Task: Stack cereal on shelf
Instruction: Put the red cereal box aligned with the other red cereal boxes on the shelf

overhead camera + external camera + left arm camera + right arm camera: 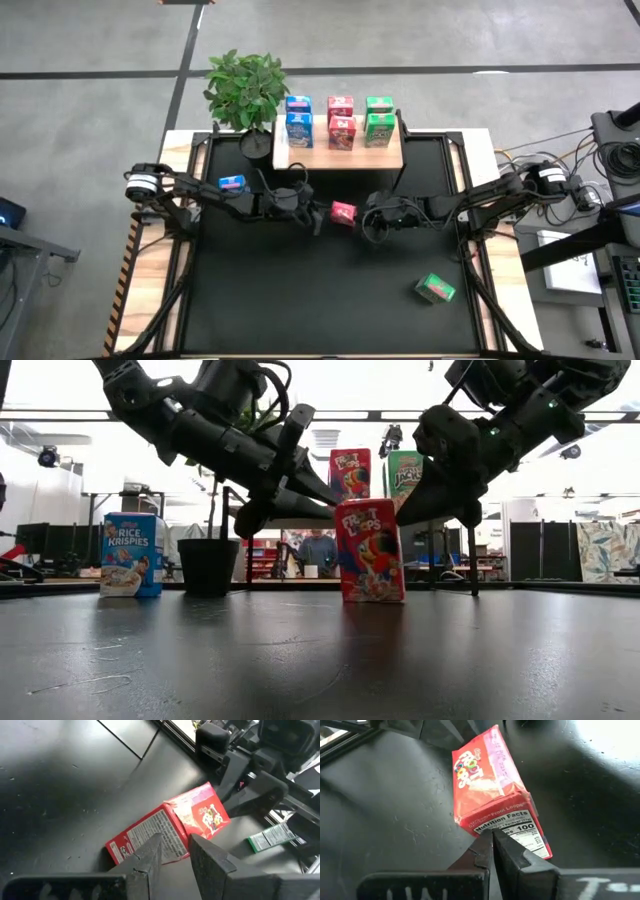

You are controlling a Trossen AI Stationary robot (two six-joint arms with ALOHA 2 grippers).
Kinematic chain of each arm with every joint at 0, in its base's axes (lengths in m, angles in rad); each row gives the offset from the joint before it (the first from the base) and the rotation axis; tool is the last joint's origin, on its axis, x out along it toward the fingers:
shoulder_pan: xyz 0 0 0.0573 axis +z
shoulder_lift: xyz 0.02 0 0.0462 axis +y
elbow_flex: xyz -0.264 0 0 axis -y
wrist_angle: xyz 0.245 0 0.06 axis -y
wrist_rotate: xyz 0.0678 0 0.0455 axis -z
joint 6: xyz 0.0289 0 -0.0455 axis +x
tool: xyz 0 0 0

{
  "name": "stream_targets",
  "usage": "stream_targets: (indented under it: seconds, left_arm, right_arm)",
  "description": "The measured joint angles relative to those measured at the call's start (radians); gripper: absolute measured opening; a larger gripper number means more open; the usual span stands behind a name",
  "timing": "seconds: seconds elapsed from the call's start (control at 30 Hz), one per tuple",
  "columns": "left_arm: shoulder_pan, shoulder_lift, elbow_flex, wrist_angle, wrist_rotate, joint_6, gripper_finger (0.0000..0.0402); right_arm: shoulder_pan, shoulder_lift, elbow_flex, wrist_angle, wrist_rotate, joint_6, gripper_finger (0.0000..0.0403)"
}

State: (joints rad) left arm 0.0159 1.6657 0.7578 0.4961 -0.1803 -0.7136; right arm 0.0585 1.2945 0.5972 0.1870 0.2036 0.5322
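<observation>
A red carton (pixel 343 212) of cereal is seen standing upright near the middle of the black-matted table (pixel 300 300), flanked by the two arms. The left gripper (pixel 316 219) is poised just beside the carton, its fingers (pixel 150 857) parted by a narrow gap and closed on nothing; whether they touch the carton cannot be told. From the opposite side the right gripper (pixel 368 222) is brought close against the same carton, its fingers (pixel 482 851) pressed fully together at the carton's nutrition-label face.

At the table's far edge the light-wood shelf (pixel 345 158) is shown carrying six cartons in three columns: two blue (pixel 299 123), two red-pink (pixel 341 124) and two green (pixel 378 121). A potted plant (pixel 245 92) is placed just beside the shelf, toward the far left corner.

Two more cartons are left on the mat: a blue one (pixel 231 183) near the left arm, seen upright in the low view, and a green one (pixel 436 289) lying toward the near right corner, well apart from the rest.

A person (pixel 319 552) is visible in the room beyond the table.
</observation>
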Motion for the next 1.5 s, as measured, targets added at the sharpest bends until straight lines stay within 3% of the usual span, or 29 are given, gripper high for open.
stream_targets:
  seconds: [0.67,0.9,1.07,1.13,1.27,1.5]
  left_arm:
    - [0.001,-0.002,-0.001,-0.019,0.017,0.104,0.0084]
    - [0.0,-0.006,0.009,-0.014,0.031,0.133,0.0084]
    - [-0.009,-0.045,0.012,-0.136,0.236,0.42,0.0084]
    - [-0.025,-0.061,0.013,-0.247,0.269,0.565,0.0084]
    - [-0.044,-0.064,0.01,-0.388,0.208,0.682,0.0084]
    - [-0.043,0.003,-0.029,-0.301,0.043,0.73,0.0084]
  right_arm:
    - [-0.002,-0.132,0.057,-0.284,0.033,-0.007,0.0009]
    - [0.013,-0.158,0.101,-0.312,0.05,-0.039,0.0009]
    - [0.031,-0.138,0.103,-0.338,0.05,-0.079,0.0009]
    - [0.03,-0.115,0.103,-0.367,0.054,-0.096,0.0009]
    - [0.028,-0.036,0.102,-0.385,0.114,-0.14,0.0009]
    - [0.037,0.13,0.101,-0.309,0.111,-0.229,0.0009]
